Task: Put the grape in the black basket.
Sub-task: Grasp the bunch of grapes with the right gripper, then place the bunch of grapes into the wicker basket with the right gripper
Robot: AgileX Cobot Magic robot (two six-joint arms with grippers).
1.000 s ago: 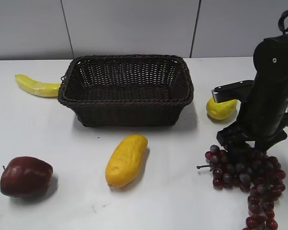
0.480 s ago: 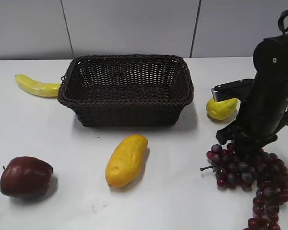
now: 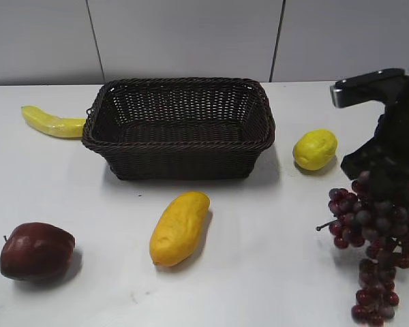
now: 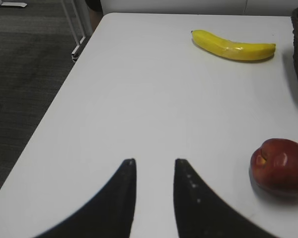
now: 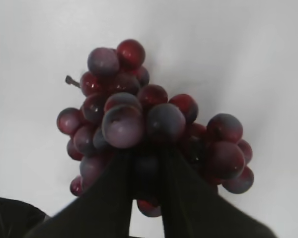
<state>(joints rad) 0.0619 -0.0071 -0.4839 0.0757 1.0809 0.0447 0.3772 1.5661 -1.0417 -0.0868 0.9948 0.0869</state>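
grape above white table

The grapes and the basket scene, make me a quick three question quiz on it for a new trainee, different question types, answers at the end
1. True or false: the grape already lies inside the black basket.
2. Which gripper is shut on the grape? A) left gripper B) right gripper
3. Fill in: the fruit lying just in front of the black basket is the yellow ____.

Key:
1. False. The bunch hangs lifted at the right, beside the lemon, and the basket holds nothing.
2. B. The left gripper is open over bare table, near the apple and banana.
3. mango.
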